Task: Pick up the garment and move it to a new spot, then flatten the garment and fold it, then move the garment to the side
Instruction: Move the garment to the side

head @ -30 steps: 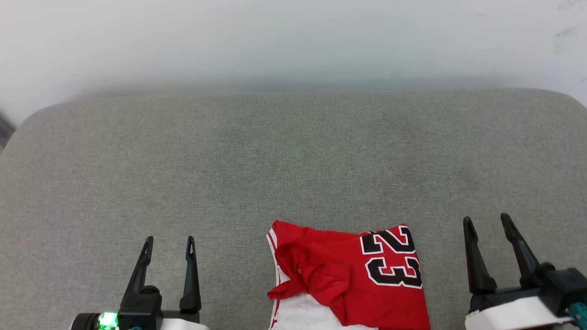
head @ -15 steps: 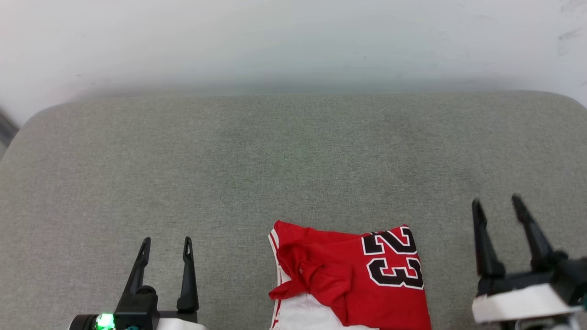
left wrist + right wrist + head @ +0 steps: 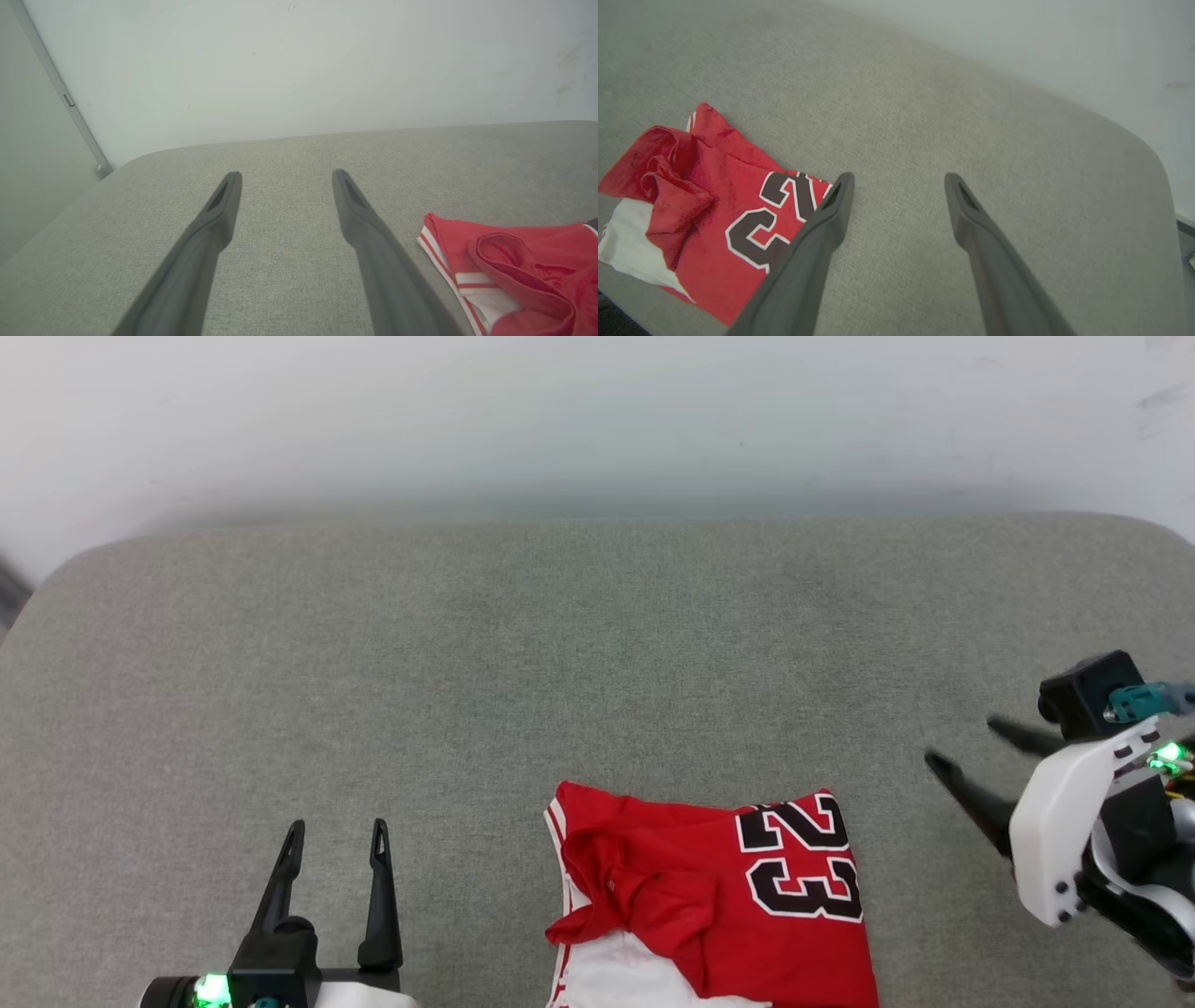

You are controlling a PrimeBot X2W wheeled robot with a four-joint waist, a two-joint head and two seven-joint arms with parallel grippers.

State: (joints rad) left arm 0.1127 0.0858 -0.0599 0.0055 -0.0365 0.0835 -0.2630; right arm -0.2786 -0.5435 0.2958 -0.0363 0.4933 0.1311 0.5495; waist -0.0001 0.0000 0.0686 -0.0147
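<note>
Red garment (image 3: 709, 896) at cushion's (image 3: 560, 663) near edge (head view: its 23 (image 3: 803, 868); left wrist view: striped trim (image 3: 441, 261)); left gripper (image 3: 338, 822), right gripper (image 3: 963, 741) wide, empty.

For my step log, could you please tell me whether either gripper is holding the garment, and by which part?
Nothing is held. The left gripper and the right gripper are both open and clear of the garment, which lies on the grey cushion.

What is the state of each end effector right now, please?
Left end effector: open, holding nothing.
Right end effector: open, holding nothing, clear of the garment.
</note>
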